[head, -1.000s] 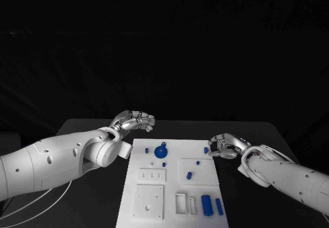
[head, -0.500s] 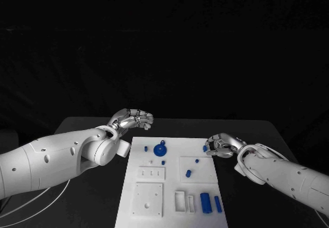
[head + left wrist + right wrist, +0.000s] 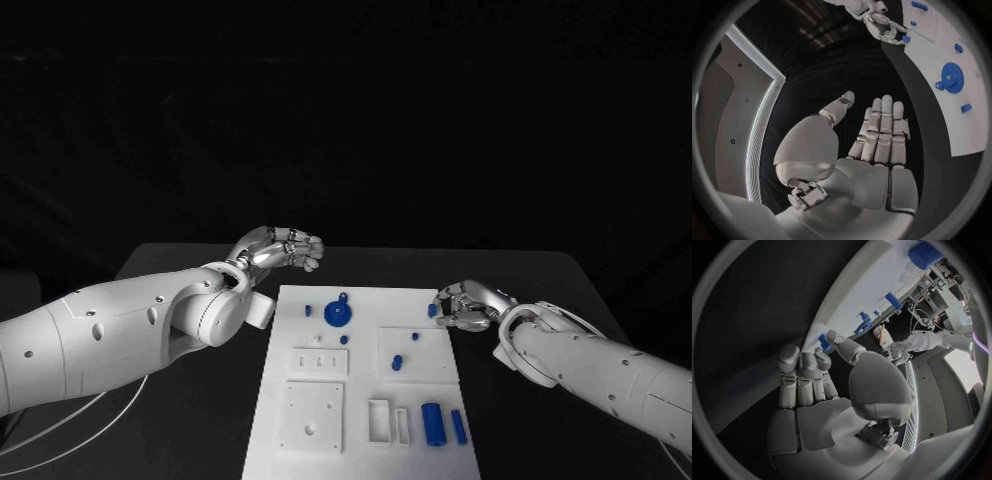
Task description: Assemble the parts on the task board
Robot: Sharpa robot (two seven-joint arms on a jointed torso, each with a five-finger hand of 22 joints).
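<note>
You are looking at the task board (image 3: 364,400) lying lengthwise on the worktop (image 3: 188,262). Your left hand (image 3: 278,248) is hovering beyond its far left corner, empty, fingers loosely curled. Your right hand (image 3: 469,305) — nearer — is sitting just beside the small blue part (image 3: 433,311) at the far right edge; whether it is gripping, I cannot tell.

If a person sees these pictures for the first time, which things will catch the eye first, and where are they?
The white task board stands out against the black table, lying in the middle between the two arms. On it, the blue gear-like disc near the far end and the blue cylinders near the front right corner draw the eye. The left hand hovers beyond the board's far left corner, and the right hand is at the board's far right edge beside a small blue part.
</note>
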